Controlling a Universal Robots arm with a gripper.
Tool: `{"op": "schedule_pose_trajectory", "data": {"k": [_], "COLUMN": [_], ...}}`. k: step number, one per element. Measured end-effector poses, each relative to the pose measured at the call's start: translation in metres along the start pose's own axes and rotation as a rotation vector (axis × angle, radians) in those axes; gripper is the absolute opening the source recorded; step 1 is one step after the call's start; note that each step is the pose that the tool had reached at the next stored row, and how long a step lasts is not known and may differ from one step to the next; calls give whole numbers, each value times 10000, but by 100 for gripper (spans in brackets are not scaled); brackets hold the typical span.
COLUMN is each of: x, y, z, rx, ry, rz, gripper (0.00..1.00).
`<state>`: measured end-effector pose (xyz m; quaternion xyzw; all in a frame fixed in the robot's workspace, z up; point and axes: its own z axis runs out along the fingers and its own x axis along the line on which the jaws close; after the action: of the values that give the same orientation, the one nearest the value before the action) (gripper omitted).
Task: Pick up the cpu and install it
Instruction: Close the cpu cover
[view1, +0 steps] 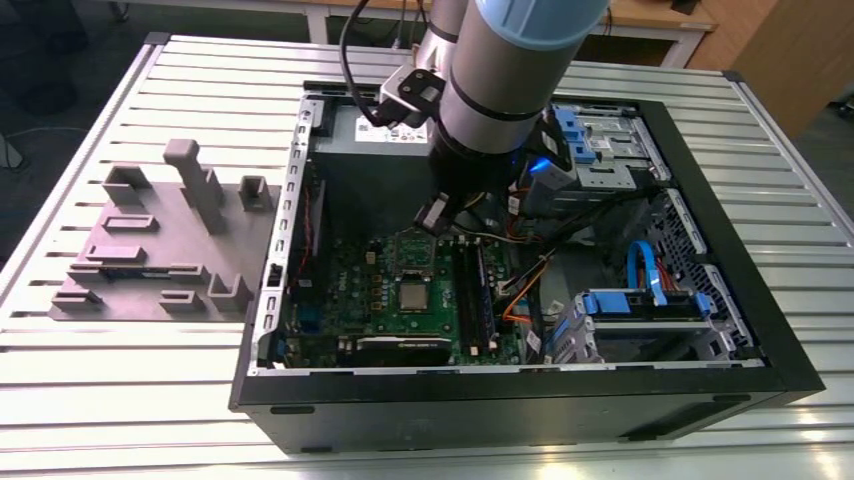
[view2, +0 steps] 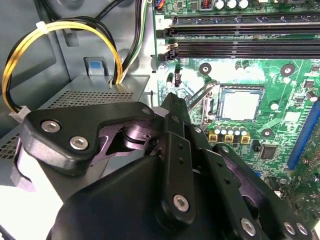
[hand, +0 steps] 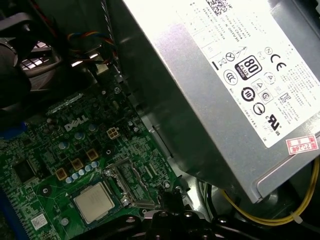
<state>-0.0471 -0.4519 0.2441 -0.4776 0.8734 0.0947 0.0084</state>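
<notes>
CPU (view1: 414, 297) sits flat in the socket frame (view2: 239, 106) on the green motherboard (hand: 50, 165), silver top showing in both wrist views; appears seated square, no corner visibly raised. Hand (view1: 430, 215) hangs above the board, just beside the socket toward the power supply (hand: 225, 90), not touching the chip. Its fingers are closed; nothing seen held. Judgement: placement looks done. To finish well, keep arm clear of yellow cables (view2: 65, 35) and retention lever.

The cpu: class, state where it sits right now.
The cpu lies in the motherboard socket inside the open case, mid-board in the exterior view, below the end effector, beside the memory slots.
</notes>
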Motion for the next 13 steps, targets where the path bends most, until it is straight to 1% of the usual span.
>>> {"op": "schedule_pose_trajectory", "data": {"k": [2,4,10,13], "x": [2,5,6,18], "y": [-1,-1,-1,-7], "z": [-3,-20,-30,-35], "rx": [0,-3,-4,-5], "ry": [2,5,8,11], "rz": [-6,-29,-39,-53], "gripper": [10,10,10,10]}}
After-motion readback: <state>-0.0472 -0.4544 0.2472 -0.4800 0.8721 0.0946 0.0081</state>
